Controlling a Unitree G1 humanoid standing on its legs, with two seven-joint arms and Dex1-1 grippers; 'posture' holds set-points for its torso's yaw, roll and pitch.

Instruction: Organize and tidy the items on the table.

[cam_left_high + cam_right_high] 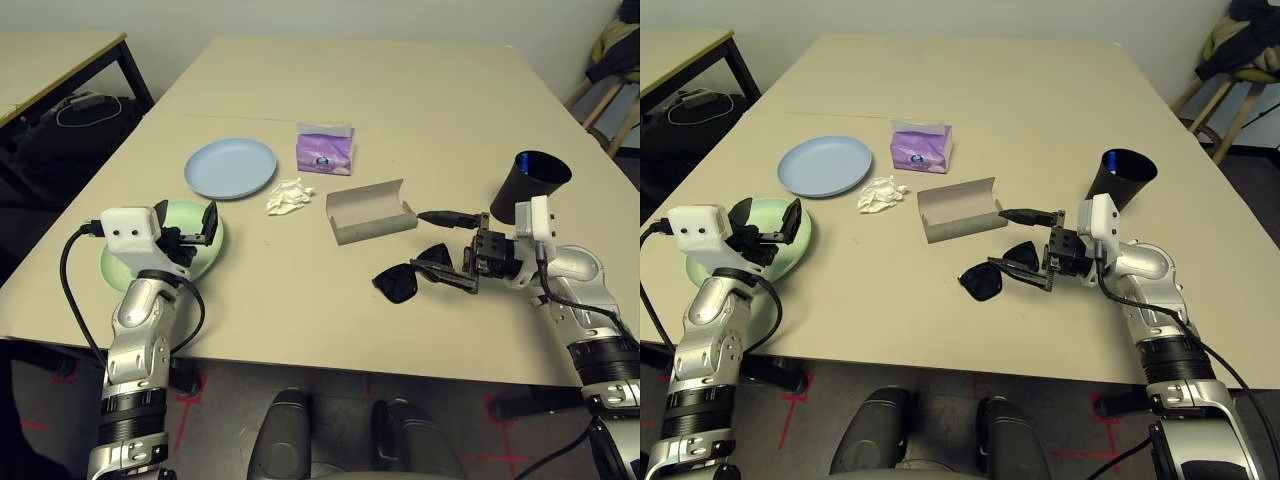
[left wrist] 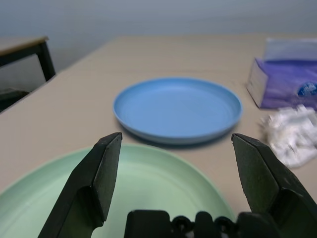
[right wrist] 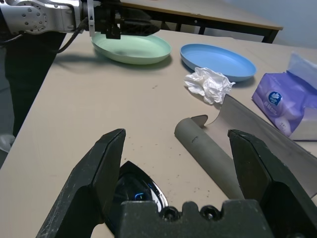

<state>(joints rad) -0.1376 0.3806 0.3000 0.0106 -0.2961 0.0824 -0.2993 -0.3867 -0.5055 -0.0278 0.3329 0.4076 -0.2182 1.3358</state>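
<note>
Early going, by the look of it: everything sits loose on the table (image 1: pixel 420 100). Right gripper (image 1: pixel 452 252), jaws spread and empty, hovers over the black sunglasses (image 1: pixel 405 279) lower centre-right, beside the open glasses case (image 1: pixel 368 211). Left gripper (image 1: pixel 196 232), also wide and holding nothing, hangs above the green plate (image 1: pixel 212 258) at lower left. Blue plate (image 1: pixel 230 167), crumpled tissue (image 1: pixel 288 196), purple tissue pack (image 1: pixel 325 148) and black cup (image 1: pixel 528 183) look untouched.

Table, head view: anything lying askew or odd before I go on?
Yes. The glasses case lies open and empty at mid-table, with the sunglasses loose beside it, nearer the robot. A crumpled tissue sits loose between the blue plate and the case. The black cup stands upright.
</note>
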